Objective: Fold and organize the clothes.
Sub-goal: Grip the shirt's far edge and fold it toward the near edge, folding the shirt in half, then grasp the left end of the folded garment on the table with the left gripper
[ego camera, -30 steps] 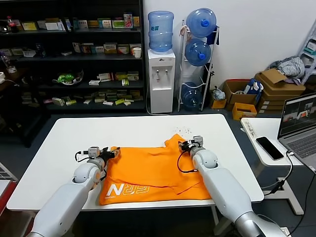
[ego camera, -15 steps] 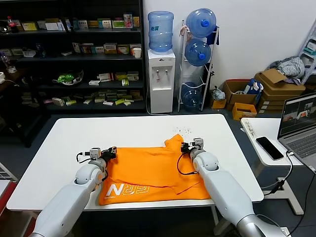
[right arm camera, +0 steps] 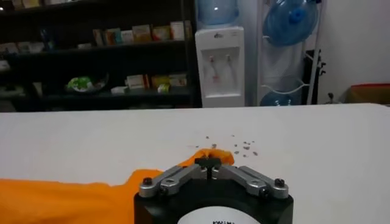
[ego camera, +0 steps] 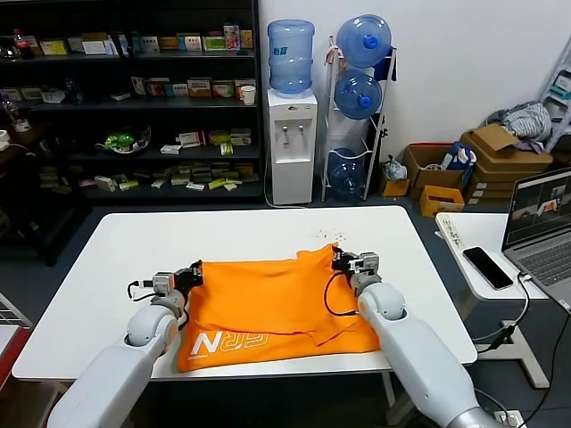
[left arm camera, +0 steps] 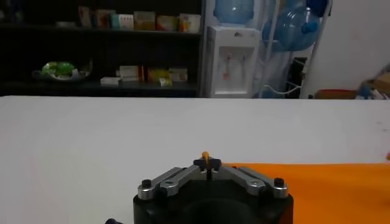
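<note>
Now left pincer point(ego camera: 194, 270) & right pincer point(ego camera: 337, 259) each pinched tight on T-shirt point(ego camera: 268, 299) far corners.

White "N…RN" lettering on T-shirt point(ego camera: 268, 303)

Laptop point(ego camera: 542, 214) cut off by right edge of head view. T-shirt point(ego camera: 272, 312) lettering partly folded under, only "N" and part-letters show at lower left. Shelf items point(ego camera: 192, 40) upper left too small to ID.

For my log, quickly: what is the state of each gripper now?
Left gripper: closed, pinching the left far edge of the T-shirt.
Right gripper: closed, pinching the shirt's right far corner.
</note>
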`<act>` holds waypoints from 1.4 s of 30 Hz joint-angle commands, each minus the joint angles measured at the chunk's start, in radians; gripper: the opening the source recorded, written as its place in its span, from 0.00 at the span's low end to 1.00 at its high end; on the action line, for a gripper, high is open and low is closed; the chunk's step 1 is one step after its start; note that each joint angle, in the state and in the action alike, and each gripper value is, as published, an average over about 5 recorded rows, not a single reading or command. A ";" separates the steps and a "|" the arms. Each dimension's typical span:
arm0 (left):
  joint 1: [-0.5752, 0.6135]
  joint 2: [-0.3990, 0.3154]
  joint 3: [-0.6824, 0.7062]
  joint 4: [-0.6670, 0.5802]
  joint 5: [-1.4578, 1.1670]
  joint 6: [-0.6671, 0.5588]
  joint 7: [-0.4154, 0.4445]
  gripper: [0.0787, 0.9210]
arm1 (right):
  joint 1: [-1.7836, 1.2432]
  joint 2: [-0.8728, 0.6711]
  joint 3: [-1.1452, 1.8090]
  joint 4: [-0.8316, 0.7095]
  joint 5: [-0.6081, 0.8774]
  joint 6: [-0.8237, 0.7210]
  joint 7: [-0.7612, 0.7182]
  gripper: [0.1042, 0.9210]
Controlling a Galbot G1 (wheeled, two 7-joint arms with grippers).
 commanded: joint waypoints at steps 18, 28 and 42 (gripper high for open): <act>0.675 0.116 -0.189 -0.607 0.137 0.004 -0.082 0.06 | -0.614 -0.373 0.169 0.739 0.099 -0.170 0.185 0.07; 0.681 0.061 -0.242 -0.564 0.161 0.034 -0.057 0.39 | -0.712 -0.396 0.327 0.795 0.088 -0.160 0.150 0.41; 0.560 -0.008 -0.205 -0.403 0.116 0.054 -0.049 0.85 | -0.739 -0.354 0.367 0.788 0.064 -0.149 0.150 0.86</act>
